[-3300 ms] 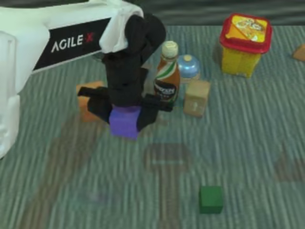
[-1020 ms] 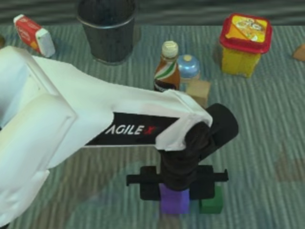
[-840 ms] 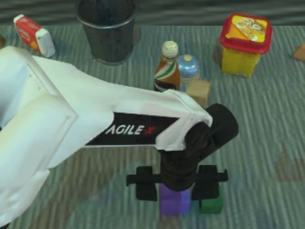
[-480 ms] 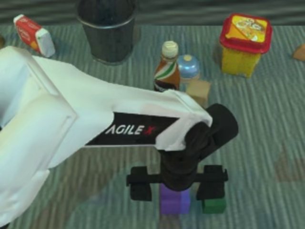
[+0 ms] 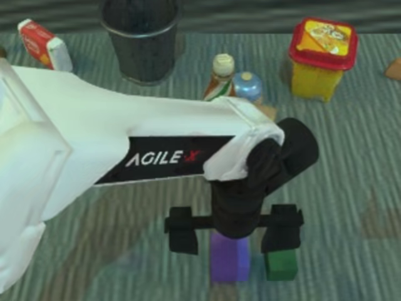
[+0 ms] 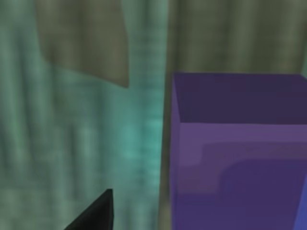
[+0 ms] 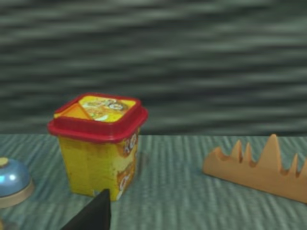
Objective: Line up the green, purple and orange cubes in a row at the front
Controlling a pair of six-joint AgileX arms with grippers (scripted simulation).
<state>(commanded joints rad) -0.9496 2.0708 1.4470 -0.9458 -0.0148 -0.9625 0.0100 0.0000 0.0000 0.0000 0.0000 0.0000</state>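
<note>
The purple cube (image 5: 229,258) rests on the mat at the front, just left of the small dark green cube (image 5: 281,265), a narrow gap between them. My left gripper (image 5: 232,241) hovers right above the purple cube, open, its black fingers (image 5: 183,232) spread wide on either side and touching nothing. In the left wrist view the purple cube (image 6: 240,153) fills the frame beside one fingertip (image 6: 96,213). The orange cube is hidden under my left arm. My right gripper is outside the top view; its wrist view shows one fingertip (image 7: 93,215) off to the side, holding nothing.
Along the back stand a dark bucket (image 5: 141,37), a red-and-white carton (image 5: 42,44), a sauce bottle (image 5: 219,75), a blue bell (image 5: 248,84) and a yellow tub with a red lid (image 5: 321,56). An orange toothed piece (image 7: 259,167) lies at the far right.
My left gripper carried the purple cube from the middle to the front, set it beside the green cube, then opened its fingers and lifted slightly.
</note>
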